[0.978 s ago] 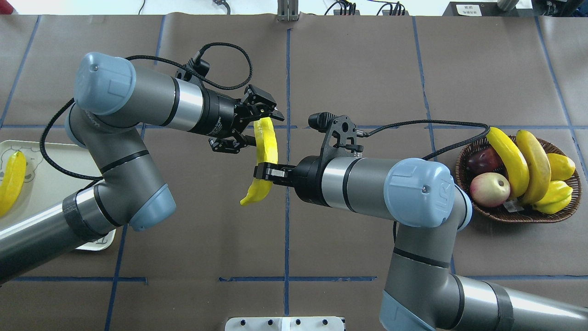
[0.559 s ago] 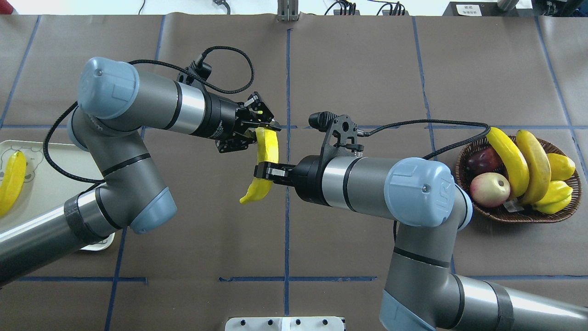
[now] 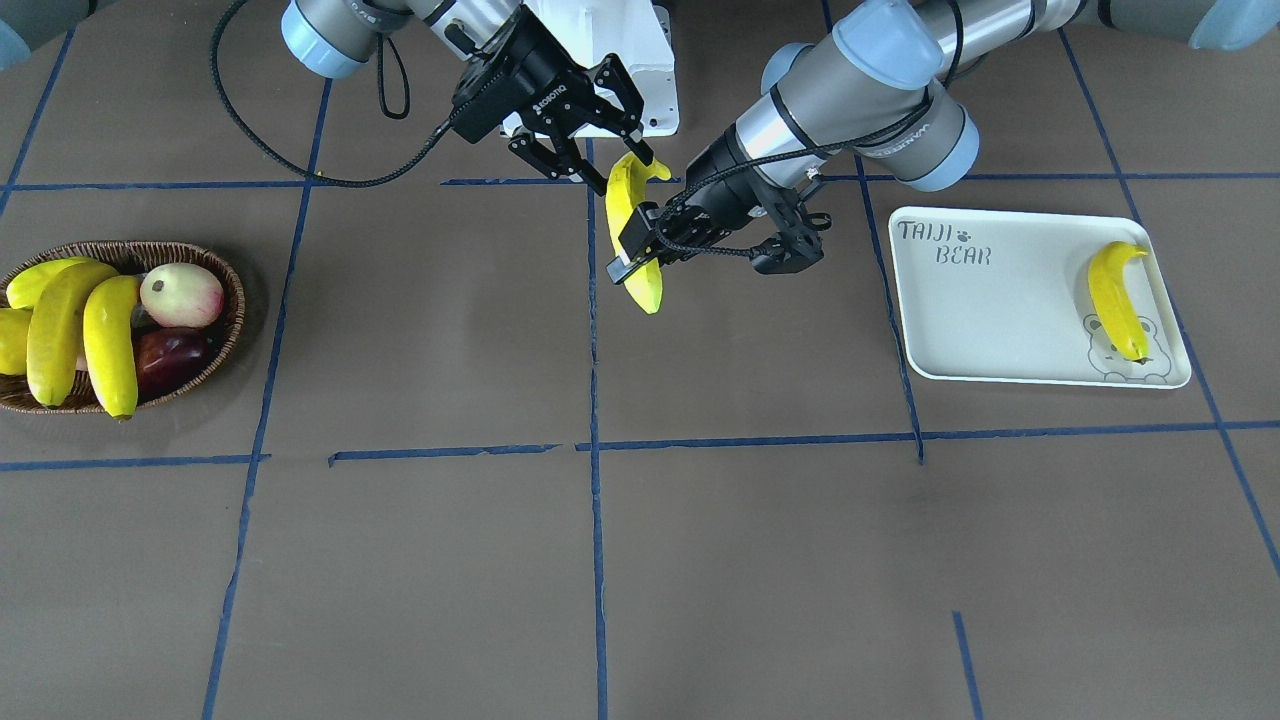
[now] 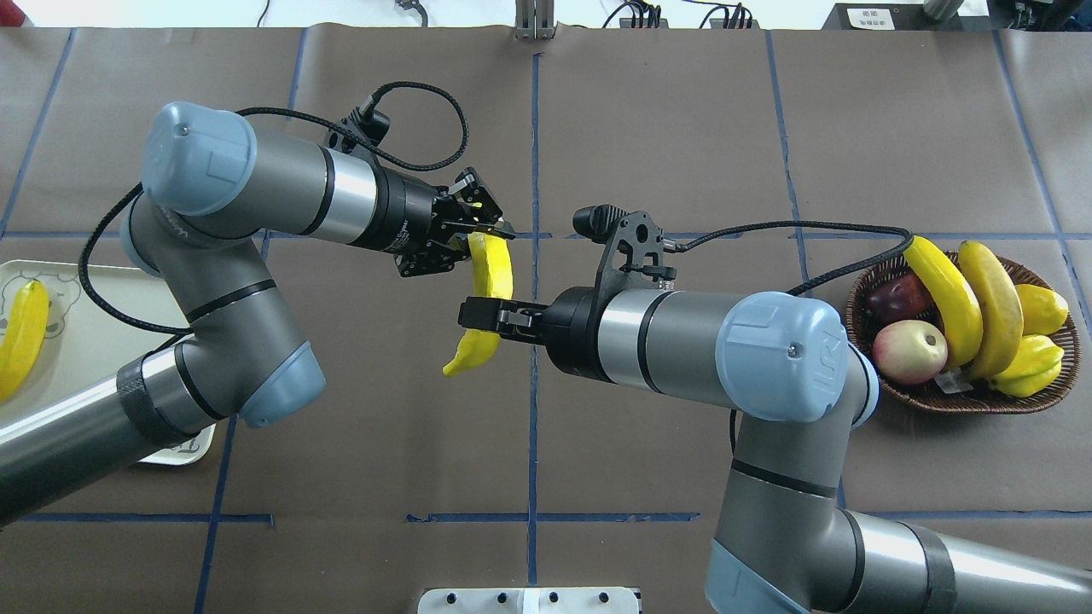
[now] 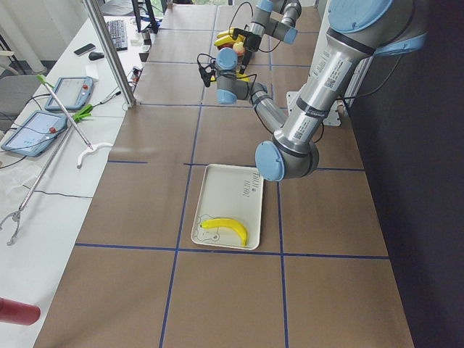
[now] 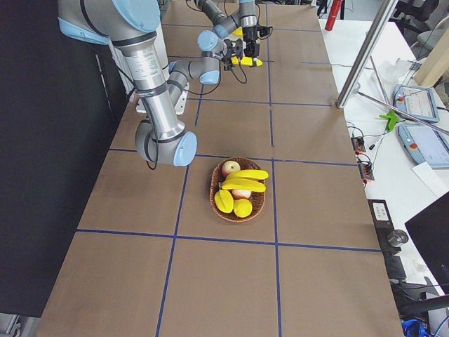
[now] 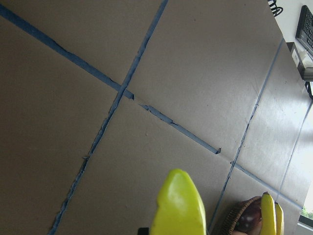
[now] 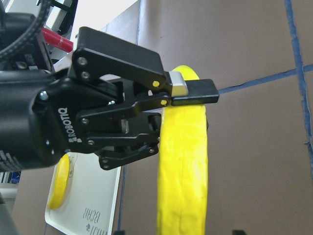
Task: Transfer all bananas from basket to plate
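One yellow banana hangs above the table's middle, between both arms. My left gripper is shut on its far end; the front view shows that grip too. My right gripper stands open around the banana's near half, its fingers spread clear of the fruit. Two more bananas lie in the wicker basket at the right. A further banana rests on the white plate at my left, near the bear drawing.
The basket also holds a pink-cream apple, a dark red fruit and stubby yellow-green fruits. Blue tape lines cross the brown table cover. A white mount block sits at the near edge.
My left gripper, wide open a second ago, has shut on the banana's far end. The right gripper has then opened off the banana, which shifted slightly left.
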Robot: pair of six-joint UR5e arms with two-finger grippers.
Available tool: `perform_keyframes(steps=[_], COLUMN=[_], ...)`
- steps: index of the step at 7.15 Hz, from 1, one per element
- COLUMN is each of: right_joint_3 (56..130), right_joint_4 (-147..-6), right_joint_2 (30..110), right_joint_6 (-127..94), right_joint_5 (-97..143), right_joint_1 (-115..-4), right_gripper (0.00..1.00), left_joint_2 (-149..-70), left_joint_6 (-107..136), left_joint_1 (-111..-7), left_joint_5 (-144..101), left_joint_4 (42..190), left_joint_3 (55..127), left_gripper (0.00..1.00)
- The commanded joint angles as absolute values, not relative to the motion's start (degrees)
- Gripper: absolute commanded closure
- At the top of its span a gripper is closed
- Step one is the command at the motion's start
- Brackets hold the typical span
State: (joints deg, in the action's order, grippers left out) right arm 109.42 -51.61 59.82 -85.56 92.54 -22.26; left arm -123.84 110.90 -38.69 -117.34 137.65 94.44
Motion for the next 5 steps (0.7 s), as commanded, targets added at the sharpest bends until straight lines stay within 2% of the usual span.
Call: perform_keyframes(steps=[1, 2, 5], right_joint_3=[110.6, 113.1, 118.8], right_joint_4=[-51.7, -52.3, -52.6], right_joint_2=[60.1, 62.3, 67.9], right_joint_6=[-85.5, -85.5, -85.5], right_joint_5=[92.5, 92.9, 94.4], right_joint_1=[-22.7, -22.9, -24.7], right_gripper=[0.0, 0.0, 0.0], left_joint_2=[-123.6, -122.0, -108.1], left_joint_6=[110.0, 105.8, 91.4], left_joint_1=[-39.7, -40.2, -46.1], left_joint_5=[-117.5, -117.8, -117.3], left_joint_4=[137.4, 136.3, 135.4], left_joint_3=[94.2, 94.0, 98.1], left_gripper=[1.0, 1.0, 1.0])
